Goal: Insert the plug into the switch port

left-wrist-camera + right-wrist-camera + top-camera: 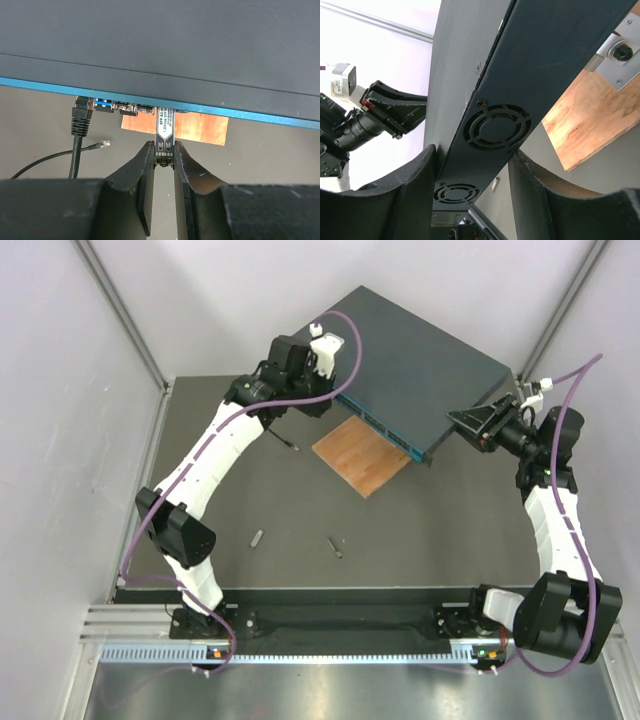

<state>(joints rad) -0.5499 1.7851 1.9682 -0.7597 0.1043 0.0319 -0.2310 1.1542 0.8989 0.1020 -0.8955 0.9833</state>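
The switch (425,370), a dark blue-grey box with a teal front face (385,430), is held up well above the table, with a brown wooden board (362,455) lying below it. My left gripper (322,405) is at the front face, shut on the plug (165,132), a small labelled metal module. The plug's far end is in a socket under the teal edge (225,112), and my left gripper (164,152) holds its rear end. My right gripper (472,425) is at the switch's right end. In the right wrist view its fingers (427,170) clamp the side wall with round fan vents (497,125).
A black cable (80,125) is plugged into a socket left of the plug, and a loose cable end (102,144) lies on the table. Two small parts (257,537) (336,547) lie on the dark table in front. Grey walls stand left, right and behind.
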